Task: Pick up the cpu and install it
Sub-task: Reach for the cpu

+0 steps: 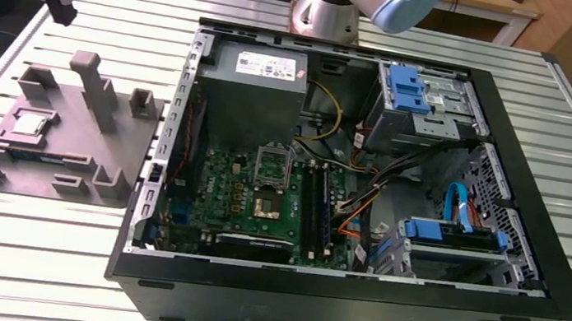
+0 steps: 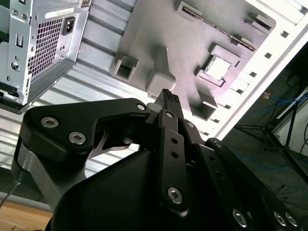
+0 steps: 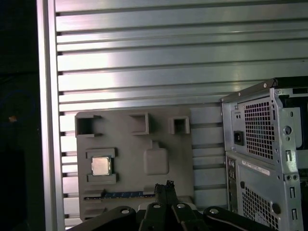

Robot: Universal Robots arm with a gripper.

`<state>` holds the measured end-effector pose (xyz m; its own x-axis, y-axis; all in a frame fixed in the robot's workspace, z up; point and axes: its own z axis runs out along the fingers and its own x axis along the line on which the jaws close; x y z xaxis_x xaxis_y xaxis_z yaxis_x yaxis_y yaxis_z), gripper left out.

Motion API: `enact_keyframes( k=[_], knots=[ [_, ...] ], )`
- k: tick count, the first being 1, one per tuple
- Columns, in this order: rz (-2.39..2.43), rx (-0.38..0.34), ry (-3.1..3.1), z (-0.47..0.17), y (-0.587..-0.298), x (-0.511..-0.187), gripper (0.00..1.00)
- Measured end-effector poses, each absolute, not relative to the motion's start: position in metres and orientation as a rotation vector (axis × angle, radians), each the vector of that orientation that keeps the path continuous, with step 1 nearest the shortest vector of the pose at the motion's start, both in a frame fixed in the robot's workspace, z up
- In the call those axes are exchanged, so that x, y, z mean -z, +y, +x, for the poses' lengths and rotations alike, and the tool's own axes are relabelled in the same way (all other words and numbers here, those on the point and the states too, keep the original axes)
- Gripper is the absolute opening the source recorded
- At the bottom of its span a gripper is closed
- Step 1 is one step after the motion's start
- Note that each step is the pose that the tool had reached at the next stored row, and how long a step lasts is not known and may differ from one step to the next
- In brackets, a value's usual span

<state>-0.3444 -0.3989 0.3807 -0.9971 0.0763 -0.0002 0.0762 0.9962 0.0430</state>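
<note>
The gripper (image 2: 168, 95) has its two black fingers pressed together with nothing between them. It hangs in the air clear of the grey moulded tray (image 3: 130, 139), with its tips pointing toward the tray in both wrist views. In the first wrist view the gripper's body covers the tray's nearest edge and part of a thin blue-green strip (image 3: 118, 194) lying in a slot there.

The cpu (image 3: 101, 166) lies flat in a square recess of the tray, silvery top up, well apart from the fingertips. Around it the tray carries a raised square block (image 3: 156, 161) and several upright posts and open pockets; no post stands directly over the chip.

The tray rests on a slatted aluminium table (image 1: 30, 260). Beside the tray, on the exterior view's right, lies an open black computer case (image 1: 355, 312). Inside it, the metal-framed socket (image 1: 266, 205) sits on a green board, with loose cables and blue-latched drive cages (image 1: 420, 91) farther from the tray. The grey power supply (image 1: 254, 94) bears a white label (image 1: 265, 65) whose print is too small to make out. The arm's base (image 1: 328, 8) stands beyond the case, cut off by the frame.
</note>
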Motion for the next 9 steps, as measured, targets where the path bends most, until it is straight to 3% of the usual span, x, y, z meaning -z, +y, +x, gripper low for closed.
enact_keyframes(
  k=[9],
  knots=[
    [0.120, -0.068, 3.137, -0.3484, -0.3989, -0.3807, 0.10]
  ],
)
